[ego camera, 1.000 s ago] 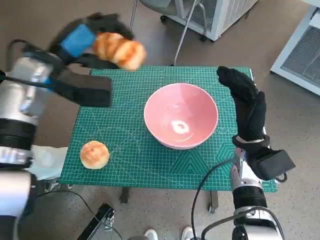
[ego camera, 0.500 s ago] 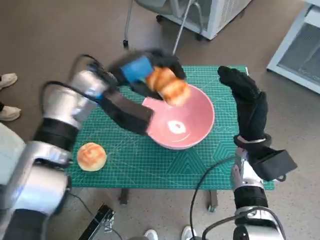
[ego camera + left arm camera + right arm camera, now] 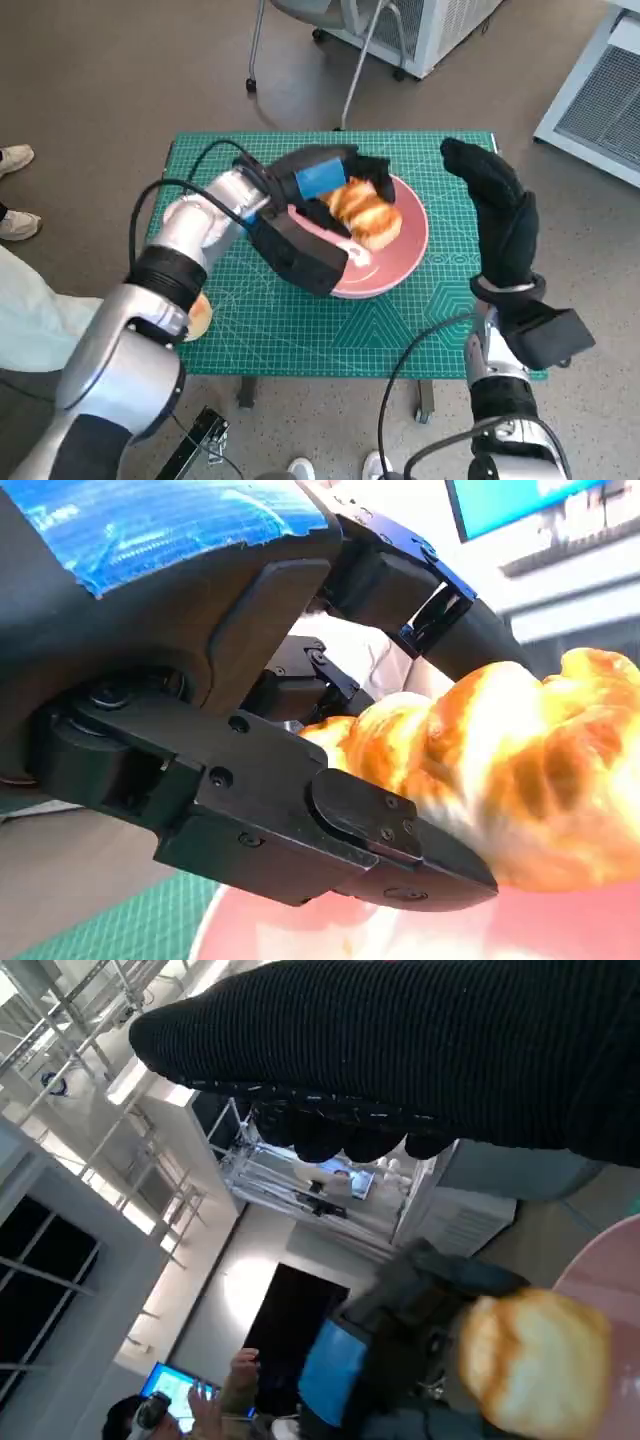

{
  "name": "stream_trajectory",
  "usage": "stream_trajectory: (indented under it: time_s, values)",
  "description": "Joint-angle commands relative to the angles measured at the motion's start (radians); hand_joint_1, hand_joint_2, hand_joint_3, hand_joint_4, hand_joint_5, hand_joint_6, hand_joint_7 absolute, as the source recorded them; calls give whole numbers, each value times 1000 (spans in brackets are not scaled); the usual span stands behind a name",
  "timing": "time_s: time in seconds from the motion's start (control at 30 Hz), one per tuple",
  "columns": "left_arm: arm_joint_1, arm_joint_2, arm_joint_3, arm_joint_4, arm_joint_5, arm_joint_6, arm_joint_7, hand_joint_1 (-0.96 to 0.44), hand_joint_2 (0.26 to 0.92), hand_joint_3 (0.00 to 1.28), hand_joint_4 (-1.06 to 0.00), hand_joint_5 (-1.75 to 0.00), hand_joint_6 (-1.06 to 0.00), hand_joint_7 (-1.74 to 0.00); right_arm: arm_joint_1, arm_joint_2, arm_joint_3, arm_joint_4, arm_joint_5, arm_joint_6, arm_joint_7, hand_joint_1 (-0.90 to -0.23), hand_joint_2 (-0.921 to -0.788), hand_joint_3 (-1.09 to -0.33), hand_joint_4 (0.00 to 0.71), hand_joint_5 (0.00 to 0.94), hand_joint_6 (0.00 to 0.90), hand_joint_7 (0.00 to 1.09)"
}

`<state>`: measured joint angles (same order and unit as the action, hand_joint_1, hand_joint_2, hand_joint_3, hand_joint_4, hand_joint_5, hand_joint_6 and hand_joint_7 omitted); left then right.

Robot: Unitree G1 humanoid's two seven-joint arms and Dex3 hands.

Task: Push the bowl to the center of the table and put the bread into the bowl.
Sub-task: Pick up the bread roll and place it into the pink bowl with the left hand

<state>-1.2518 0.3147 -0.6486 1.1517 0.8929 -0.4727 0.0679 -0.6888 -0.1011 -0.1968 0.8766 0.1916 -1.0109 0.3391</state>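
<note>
The left hand grips the bread over the pink bowl, still above its rim. The right hand stands upright just beside the bowl, fingers together, holding nothing. The bowl sits mid-mat.
</note>
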Motion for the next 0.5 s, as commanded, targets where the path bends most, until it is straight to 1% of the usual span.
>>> stream_trajectory:
  time_s: [0.03, 0.07, 0.1, 0.13, 0.17, 0.2, 0.23, 0.33, 0.5]
  values:
    - [8, -16, 20, 10, -46, 79, -150, -121, 911, 228, -361, -670, -369, -1109, 28, -4, -1, -2, -11, 6, -22, -595, -921, -759, 393, 17, 72, 740]
    - [6, -19, 21, 7, -54, 96, -194, -105, 913, 205, -351, -548, -359, -962, 30, -4, 0, -5, -12, 7, -24, -596, -921, -759, 393, 16, 73, 739]
    - [6, -20, 22, 3, -60, 109, -226, -93, 916, 157, -315, -355, -345, -703, 31, -3, 1, -6, -12, 8, -27, -600, -921, -758, 393, 16, 75, 736]
    - [3, -21, 23, 0, -67, 118, -260, -85, 918, 126, -294, -228, -349, -510, 32, -3, 1, -9, -11, 10, -28, -602, -921, -757, 393, 16, 76, 734]
    - [2, -22, 23, -4, -73, 126, -285, -89, 917, 114, -282, -182, -349, -439, 32, -3, 2, -11, -10, 12, -29, -605, -921, -756, 393, 16, 77, 732]
    - [2, -21, 26, -10, -79, 129, -305, -94, 919, 92, -265, -117, -350, -332, 33, -2, 2, -15, -7, 16, -29, -609, -921, -755, 394, 16, 78, 730]
    - [2, -19, 28, -16, -84, 131, -319, -103, 918, 73, -253, -75, -359, -261, 34, -1, 3, -17, -6, 19, -30, -612, -921, -755, 394, 15, 78, 728]
    - [13, 0, 44, -50, -108, 123, -351, -120, 917, 43, -238, -25, -379, -167, 36, 5, 6, -29, -3, 26, -33, -619, -921, -755, 394, 15, 79, 724]
    - [42, 36, 78, -131, -149, 124, -403, -137, 911, 22, -197, -4, -366, -107, 34, 9, 10, -34, -5, 33, -38, -621, -921, -755, 393, 13, 79, 722]
